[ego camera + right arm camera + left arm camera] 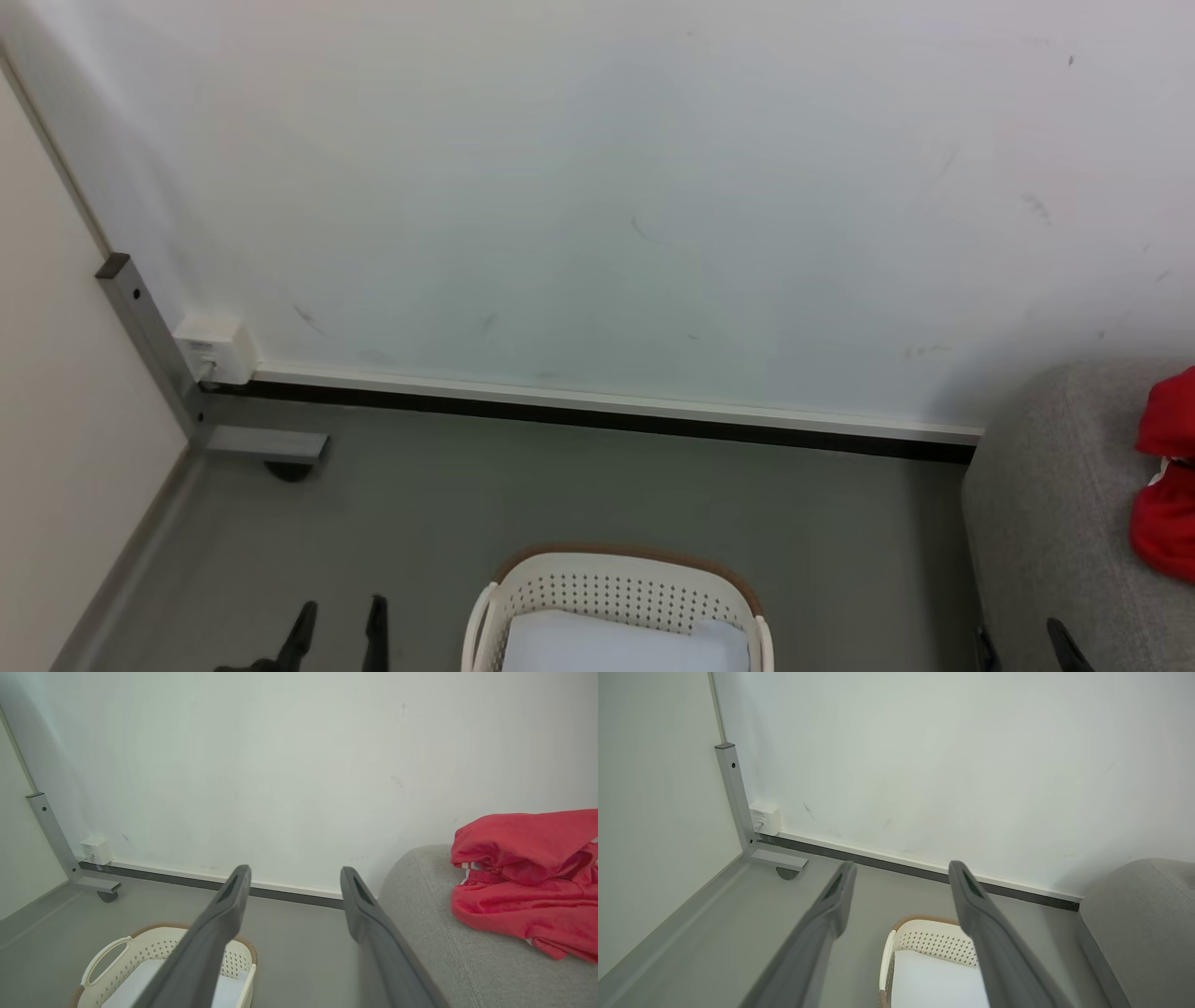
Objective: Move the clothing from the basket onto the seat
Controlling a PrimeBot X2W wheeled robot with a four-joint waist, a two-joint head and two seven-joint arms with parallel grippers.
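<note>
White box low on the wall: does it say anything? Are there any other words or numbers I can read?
White box: a tiny label with grey marks, too small to read.
Basket, couch, red clothes: no words or numbers to be seen.

Red clothing (528, 877) crumpled on grey seat (444, 961), rt of right gripper (293, 877); cream basket (154, 947) upright on floor, lower left.

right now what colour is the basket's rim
Brown rim on the cream-white basket; best in the head view.
</note>
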